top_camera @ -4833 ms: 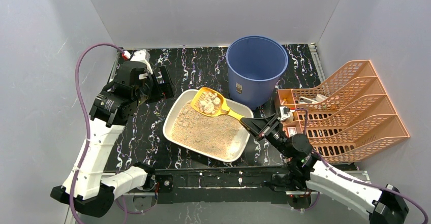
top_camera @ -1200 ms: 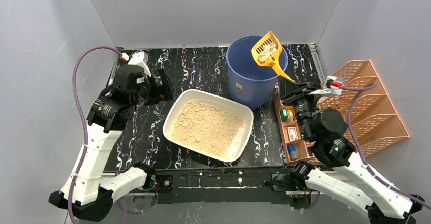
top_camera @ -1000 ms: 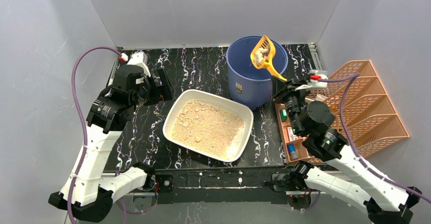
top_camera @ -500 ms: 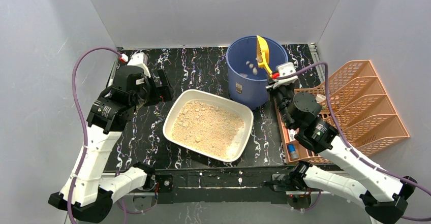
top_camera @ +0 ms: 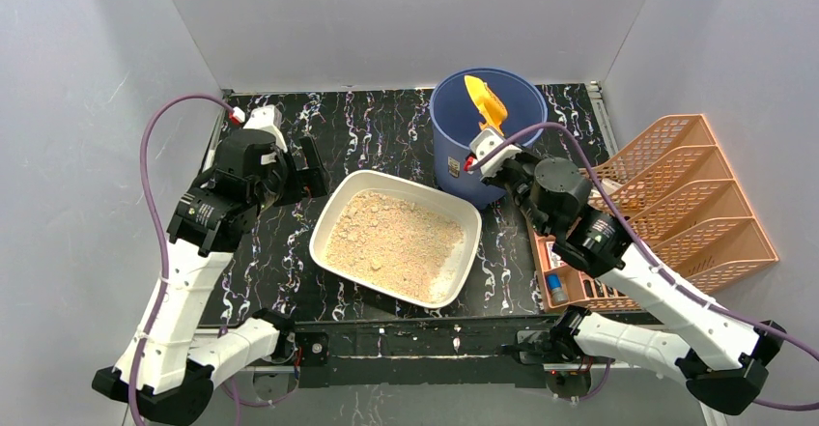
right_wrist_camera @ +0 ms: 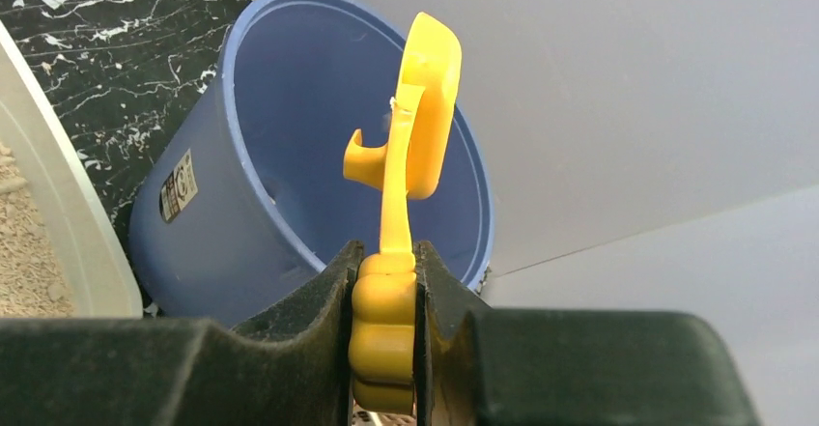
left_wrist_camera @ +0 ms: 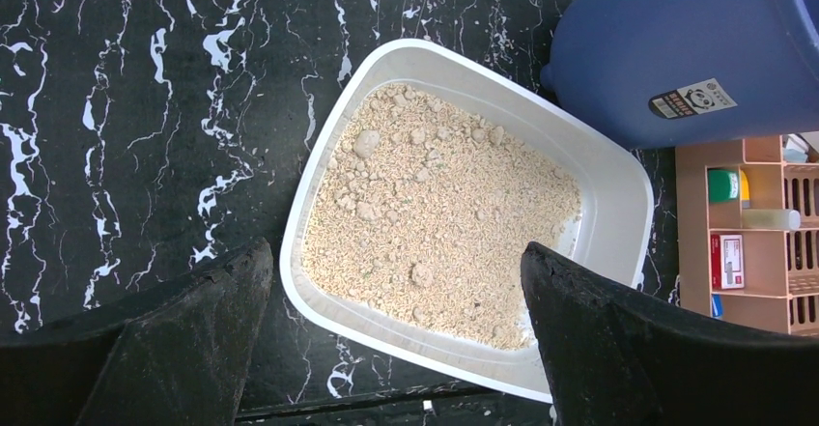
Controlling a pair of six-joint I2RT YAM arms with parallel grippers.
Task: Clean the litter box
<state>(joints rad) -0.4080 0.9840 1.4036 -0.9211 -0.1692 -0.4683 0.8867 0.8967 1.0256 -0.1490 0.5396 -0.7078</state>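
The litter box [top_camera: 340,200], a shallow white tray of tan litter with a few clumps, lies mid-table; it also shows in the left wrist view [left_wrist_camera: 618,175]. My right gripper [top_camera: 486,143] is shut on the handle of a yellow scoop [top_camera: 486,103], turned on its side over the blue bucket [top_camera: 454,146]. The right wrist view shows the scoop [right_wrist_camera: 423,107] edge-on above the bucket's mouth [right_wrist_camera: 290,117], its handle between my jaws [right_wrist_camera: 385,334]. My left gripper [top_camera: 311,167] is open and empty, held above the table left of the litter box.
An orange-pink lattice rack [top_camera: 691,213] stands at the right, with a small compartment tray of bottles and boxes [top_camera: 549,252] beside it. Grey walls close in the back and both sides.
My right arm swung the loaded scoop from the litter box up over the bucket and rolled it over; clumps fell into the bucket. The left arm stayed put.
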